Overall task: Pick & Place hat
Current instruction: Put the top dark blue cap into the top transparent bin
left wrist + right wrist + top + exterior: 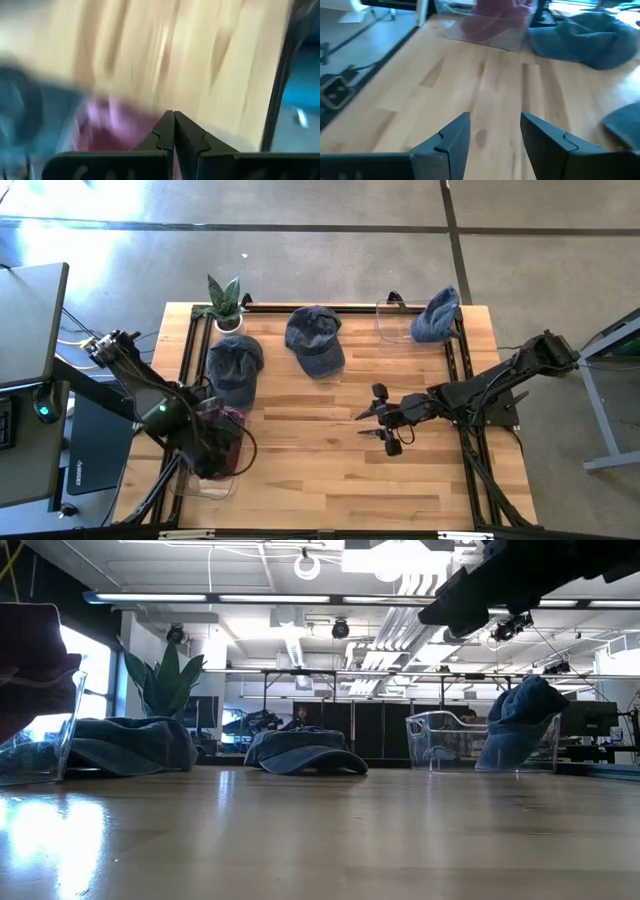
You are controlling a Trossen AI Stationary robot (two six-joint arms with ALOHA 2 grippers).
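You had four hats on the counter (330, 460): a maroon hat (228, 432) bunched in the clear bin (205, 483) near left, a blue denim hat (235, 368) far left, another (315, 340) far centre, and a fourth (437, 315) draped over the far-right clear bin (395, 320).

My L gripper (174, 131) has its fingers pressed together w/ no gap, nothing visible btwn them. Just past the tips I see a blurred pink-maroon shape (107, 125) over the light wood table (200, 55); can't tell what it is.
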